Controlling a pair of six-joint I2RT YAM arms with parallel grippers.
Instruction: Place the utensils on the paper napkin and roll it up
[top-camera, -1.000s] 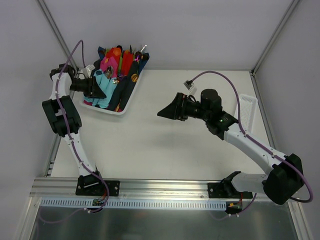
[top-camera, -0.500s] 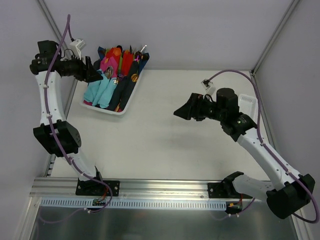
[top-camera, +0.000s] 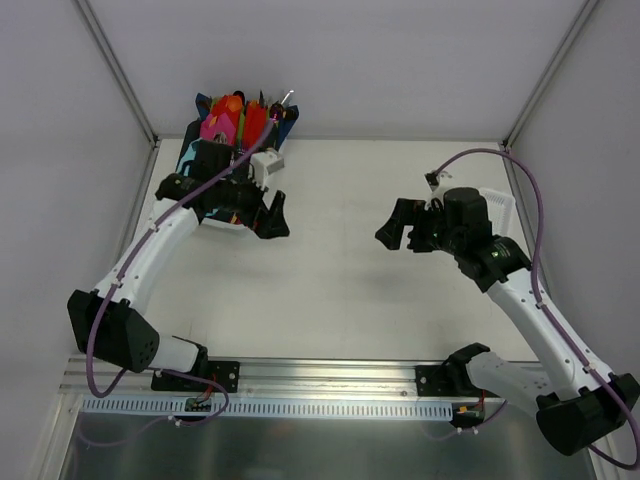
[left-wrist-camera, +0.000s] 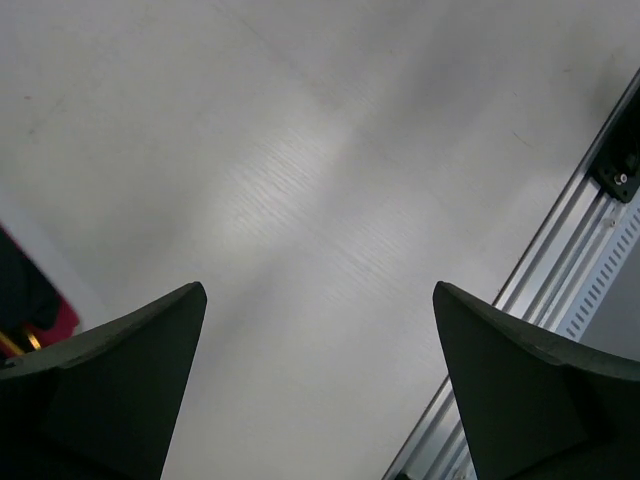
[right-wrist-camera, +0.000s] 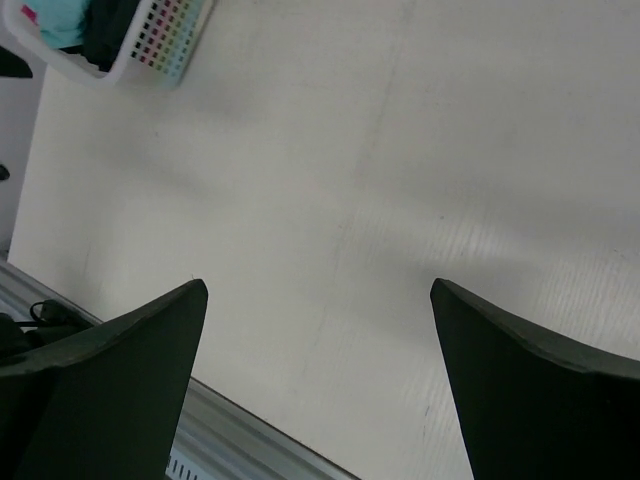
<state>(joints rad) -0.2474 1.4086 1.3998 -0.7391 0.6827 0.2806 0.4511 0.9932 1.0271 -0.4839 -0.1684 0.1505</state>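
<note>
White table (top-camera: 330, 290) across the whole scene, with an aluminium rail (top-camera: 330, 375) along the near edge.

2 arms bolted to that rail. Left arm (top-camera: 150, 250) bent up and across toward the far-left corner, covering much of the basket there. Right arm (top-camera: 530, 300) angled up from the near right, wrist turned toward the table's middle.

White perforated basket (right-wrist-camera: 165, 40) at the far left, long axis slanting from near-left to far-right.

Left gripper (left-wrist-camera: 318, 288) just beside the basket's near-right end, fingers spread wide, only bare tabletop between them. Right gripper (right-wrist-camera: 318, 285) well apart from the basket, over the table right of centre, fingers likewise wide apart and gripping nothing.

Inside the basket, pink and red bundles (top-camera: 225, 115) piled at the far end, dark navy bundles (top-camera: 290, 118) beside them.

Paper napkin (right-wrist-camera: 60, 22) in the basket: just a teal patch in one corner in the right wrist view, a sliver by the left rim from above. Too little showing to tell its long axis.

Of the utensils (top-camera: 287, 97), only 1 thin silvery end visible, poking past the basket's far end and pointing up-right toward the back wall.
</note>
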